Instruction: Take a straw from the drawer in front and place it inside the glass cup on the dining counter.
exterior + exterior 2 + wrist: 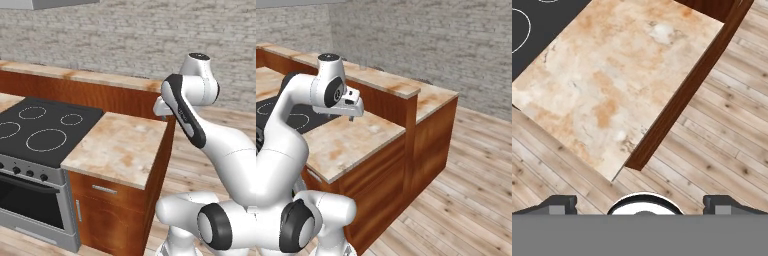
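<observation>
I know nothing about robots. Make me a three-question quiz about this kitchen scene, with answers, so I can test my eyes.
1. True or false: the reddish-brown wooden drawer with the slim silver bar handle is closed.
2. What lies directly left of the small squarish marbled top in the left base view? A) a sink B) a black stovetop C) a fridge
3. Fill in: the robot's two-finger gripper hangs with its jaws ____ and holds nothing.

Key: 1 true; 2 B, the black stovetop; 3 open.
</observation>
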Controlling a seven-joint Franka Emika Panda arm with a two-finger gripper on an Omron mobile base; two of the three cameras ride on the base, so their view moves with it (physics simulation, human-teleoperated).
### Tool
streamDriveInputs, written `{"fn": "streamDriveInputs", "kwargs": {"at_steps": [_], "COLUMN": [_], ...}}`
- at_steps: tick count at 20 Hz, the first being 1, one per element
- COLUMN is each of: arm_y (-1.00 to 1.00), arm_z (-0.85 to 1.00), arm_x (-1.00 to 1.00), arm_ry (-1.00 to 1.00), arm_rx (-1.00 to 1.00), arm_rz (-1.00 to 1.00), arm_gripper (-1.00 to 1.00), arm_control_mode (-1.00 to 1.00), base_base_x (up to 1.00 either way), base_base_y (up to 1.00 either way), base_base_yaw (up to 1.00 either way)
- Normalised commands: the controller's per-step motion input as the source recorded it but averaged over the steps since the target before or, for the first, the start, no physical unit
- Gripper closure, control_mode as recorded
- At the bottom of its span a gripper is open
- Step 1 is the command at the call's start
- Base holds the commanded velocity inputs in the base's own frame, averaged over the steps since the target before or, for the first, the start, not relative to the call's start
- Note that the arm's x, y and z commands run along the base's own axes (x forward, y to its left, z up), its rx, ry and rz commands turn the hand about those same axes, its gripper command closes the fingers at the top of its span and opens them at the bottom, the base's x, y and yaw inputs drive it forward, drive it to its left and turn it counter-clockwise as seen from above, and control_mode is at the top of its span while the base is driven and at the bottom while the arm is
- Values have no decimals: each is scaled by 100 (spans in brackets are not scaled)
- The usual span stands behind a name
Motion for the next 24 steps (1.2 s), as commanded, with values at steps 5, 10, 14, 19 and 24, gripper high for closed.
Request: {"fn": "streamDriveInputs", "kwargs": {"at_steps": [5,10,14,19,24], "arm_y": [1,38,49,40,71], "arm_z": [-4,-35,-37,-38,-54], "arm_x": [0,0,0,0,0], "arm_ry": [2,3,12,15,3], "arm_rx": [-3,-14,-16,-11,-8], "arm_rz": [0,1,8,9,5], "arm_gripper": [-100,-100,-100,-100,-100], "arm_control_mode": [-100,-100,-100,-100,-100], "base_base_x": [0,0,0,0,0], "base_base_y": [0,0,0,0,0], "base_base_yaw": [0,0,0,0,0]}}
